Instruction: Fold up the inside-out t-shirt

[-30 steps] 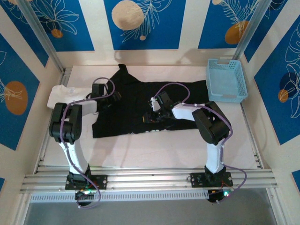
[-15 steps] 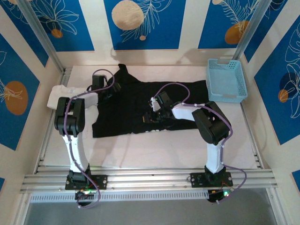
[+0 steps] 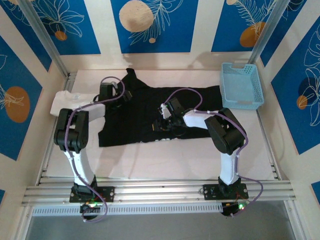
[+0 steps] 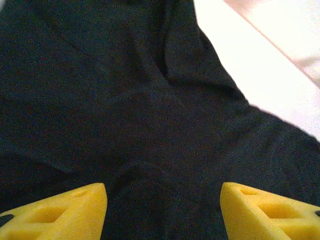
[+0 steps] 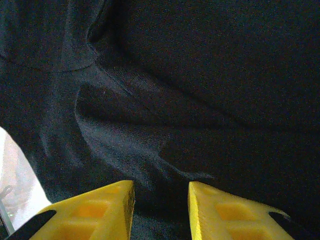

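– Yellow fingers of the left end effector stand wide apart. Nothing is between them, and black cloth lies under the gap.

– And the right end effector?

– Its yellow tips are only narrowly parted, low over the same black cloth. A raised crease runs toward the gap from about 10 o'clock. I cannot tell whether the tips pinch any cloth.

– Which cloth is that?

– The black short-sleeved cloth t-shirt. It is spread across the middle of the pale bench, its length running from 9 to 3 o'clock. One part of it pokes out toward 12 o'clock at the left end.

– Where do the two sit on it?

– Seen from above, the left one is over the shirt's 10 o'clock part, near that poking-out piece. The right one is near the middle, toward the shirt's 6 o'clock edge.

– And further out?

– A light-blue slatted plastic basket stands at the bench's 2 o'clock corner, just beside the shirt's right end. A crumpled white cloth t-shirt lies at the 9 o'clock edge, partly hidden by the left arm.
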Robot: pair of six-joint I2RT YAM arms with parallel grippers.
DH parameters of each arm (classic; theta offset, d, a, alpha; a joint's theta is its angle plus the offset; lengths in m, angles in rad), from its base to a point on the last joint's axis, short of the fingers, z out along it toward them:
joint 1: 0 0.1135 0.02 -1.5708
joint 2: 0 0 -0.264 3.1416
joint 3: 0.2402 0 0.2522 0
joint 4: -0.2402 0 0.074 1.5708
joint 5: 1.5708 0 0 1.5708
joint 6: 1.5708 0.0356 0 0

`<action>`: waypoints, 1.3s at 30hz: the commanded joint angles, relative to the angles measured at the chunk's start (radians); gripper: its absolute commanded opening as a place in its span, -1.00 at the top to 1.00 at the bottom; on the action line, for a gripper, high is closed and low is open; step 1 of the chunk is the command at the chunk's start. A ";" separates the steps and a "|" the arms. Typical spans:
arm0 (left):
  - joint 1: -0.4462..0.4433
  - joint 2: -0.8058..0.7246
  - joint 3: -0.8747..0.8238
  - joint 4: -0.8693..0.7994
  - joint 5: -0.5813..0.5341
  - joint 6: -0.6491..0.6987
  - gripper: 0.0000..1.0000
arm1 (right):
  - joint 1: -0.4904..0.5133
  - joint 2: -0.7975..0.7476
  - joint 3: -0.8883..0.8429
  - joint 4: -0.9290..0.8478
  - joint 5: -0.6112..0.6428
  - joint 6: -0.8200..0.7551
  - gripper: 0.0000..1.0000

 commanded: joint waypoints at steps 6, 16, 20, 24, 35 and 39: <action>-0.032 0.038 -0.012 -0.011 0.083 0.030 -0.22 | 0.006 0.049 0.025 -0.026 0.005 0.011 0.32; -0.010 0.050 0.039 -0.180 -0.079 0.095 -0.22 | 0.004 0.059 0.025 -0.029 0.014 0.005 0.32; 0.013 0.061 0.065 -0.178 -0.093 0.095 -0.22 | 0.002 0.060 0.021 -0.030 0.014 0.006 0.32; 0.039 0.099 0.133 -0.189 -0.099 0.099 -0.22 | 0.002 0.055 0.016 -0.030 0.018 0.005 0.32; 0.089 0.127 0.275 -0.224 -0.113 0.118 -0.22 | 0.001 0.026 -0.002 -0.034 0.034 0.006 0.32; 0.075 0.025 0.170 -0.147 -0.079 0.080 -0.22 | 0.001 0.029 0.009 -0.039 0.038 0.003 0.31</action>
